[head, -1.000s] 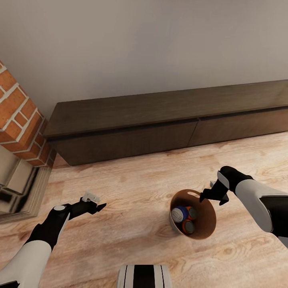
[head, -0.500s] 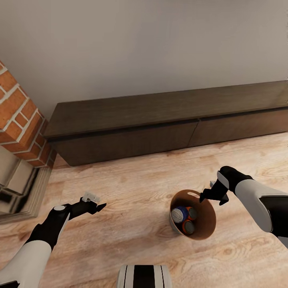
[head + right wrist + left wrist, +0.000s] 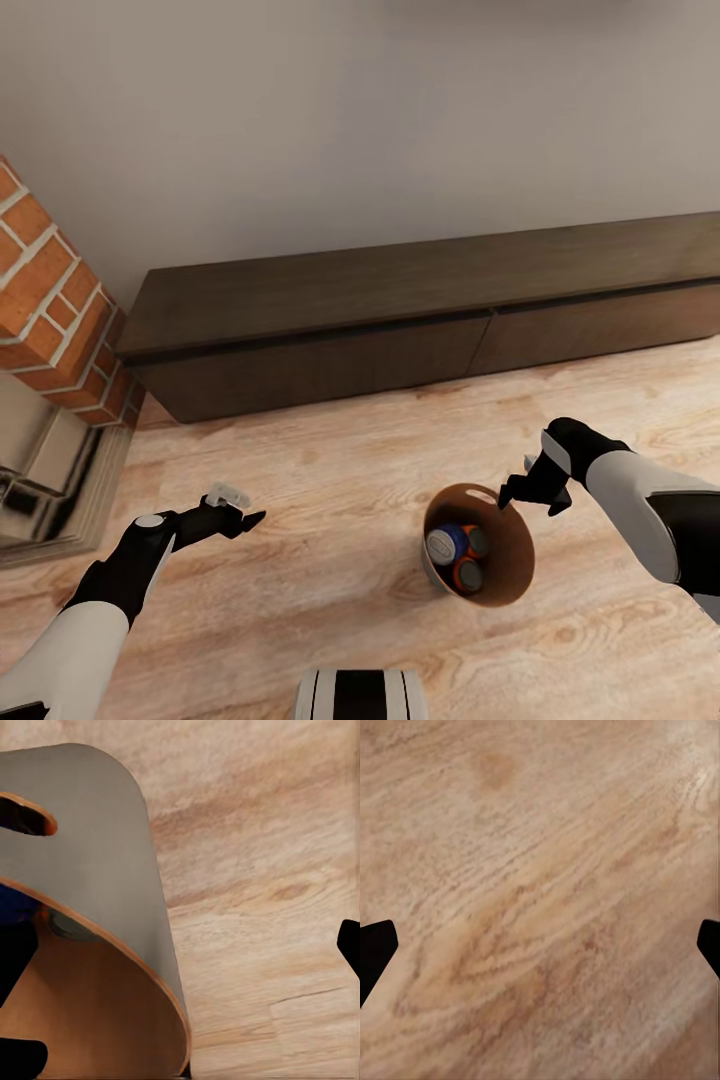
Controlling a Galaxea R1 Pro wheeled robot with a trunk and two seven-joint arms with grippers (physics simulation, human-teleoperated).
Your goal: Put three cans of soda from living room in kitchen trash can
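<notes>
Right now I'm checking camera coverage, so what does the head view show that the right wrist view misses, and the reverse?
Head view alone: the brick fireplace, the long dark cabinet, the left claw, and three soda cans standing together in the trash can. Right wrist view alone: the bin's pale grey outer wall close up. Shared: the trash can, its handle slot, its coppery inside, the wood floor and the right claw at the rim.

Domestic living room: pale wood-plank floor (image 3: 330,480), red-brick fireplace (image 3: 50,310) at one side, long dark low cabinet (image 3: 420,310) along a plain grey wall (image 3: 350,120).
</notes>
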